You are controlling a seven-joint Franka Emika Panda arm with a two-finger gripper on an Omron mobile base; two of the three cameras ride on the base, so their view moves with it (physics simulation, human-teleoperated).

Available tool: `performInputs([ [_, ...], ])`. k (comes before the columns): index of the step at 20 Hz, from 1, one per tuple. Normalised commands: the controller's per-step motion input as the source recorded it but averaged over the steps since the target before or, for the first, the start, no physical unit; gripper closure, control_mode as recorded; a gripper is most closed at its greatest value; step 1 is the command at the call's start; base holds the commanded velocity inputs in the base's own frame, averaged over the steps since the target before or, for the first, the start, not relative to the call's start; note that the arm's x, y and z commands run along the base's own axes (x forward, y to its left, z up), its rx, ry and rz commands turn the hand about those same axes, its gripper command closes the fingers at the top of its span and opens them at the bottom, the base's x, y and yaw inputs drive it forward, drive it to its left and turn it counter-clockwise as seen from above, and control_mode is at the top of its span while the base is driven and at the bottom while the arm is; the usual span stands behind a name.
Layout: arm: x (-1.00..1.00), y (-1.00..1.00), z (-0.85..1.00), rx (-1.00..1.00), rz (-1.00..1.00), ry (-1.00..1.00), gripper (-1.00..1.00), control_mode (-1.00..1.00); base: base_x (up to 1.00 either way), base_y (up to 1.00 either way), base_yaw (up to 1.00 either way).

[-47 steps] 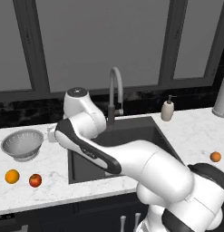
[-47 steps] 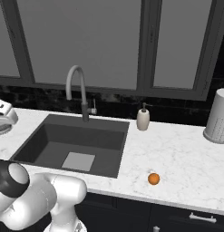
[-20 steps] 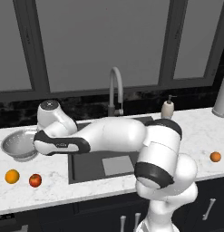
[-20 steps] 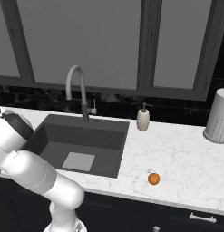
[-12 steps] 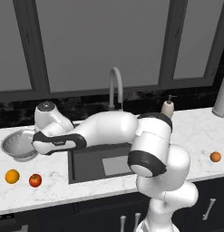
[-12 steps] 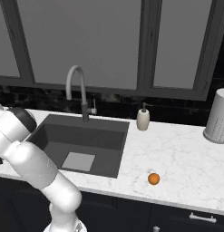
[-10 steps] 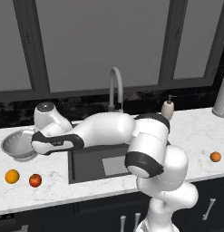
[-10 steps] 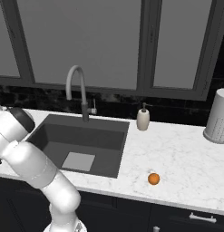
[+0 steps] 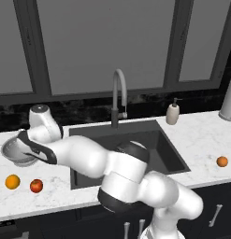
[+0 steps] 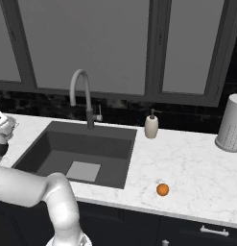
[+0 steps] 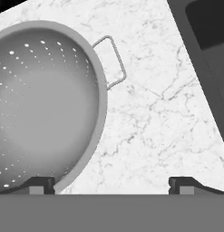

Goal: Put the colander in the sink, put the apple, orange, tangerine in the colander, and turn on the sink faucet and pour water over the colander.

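Comparing with the frame half a second back, the arm had swung a bit further to the left side of the left base view, and the wrist sat lower over the colander (image 9: 19,150), covering more of it than before. Everything else on the table (image 9: 201,140) stayed put.

Arm pose: it rose from the lower right of that view, folded at the elbow over the front edge of the sink (image 9: 154,144), then reached flat across to the far left, hand tipped down.

In the hand view the end effector (image 11: 111,183) was wide open with nothing in it. One fingertip (image 11: 38,185) sat at the colander's rim at the bottom left, the other over bare marble at the bottom right, so the bowl filled the left half of the frame and was off-centre from the fingers. One side handle (image 11: 114,61) poked out toward the upper middle.

Apple (image 9: 36,186) and orange (image 9: 12,181) lay side by side at the lower left, in front of the colander. Tangerine (image 9: 222,161) was way over at the right edge. Sink faucet (image 9: 118,95) stood behind the basin.
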Motion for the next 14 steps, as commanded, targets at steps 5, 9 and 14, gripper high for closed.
performInputs([
  [5, 0.04, 0.07, -0.21, 0.0, -0.05, 0.04, -1.0, -1.0, 0.0, 0.0, 0.0],
  [9, 0.0, 0.0, -0.28, 0.0, -0.03, 0.0, -1.0, -1.0, 0.0, 0.0, 0.0],
  [14, 0.0, 0.0, -0.23, 0.0, -0.02, 0.0, -1.0, -1.0, 0.0, 0.0, 0.0],
])
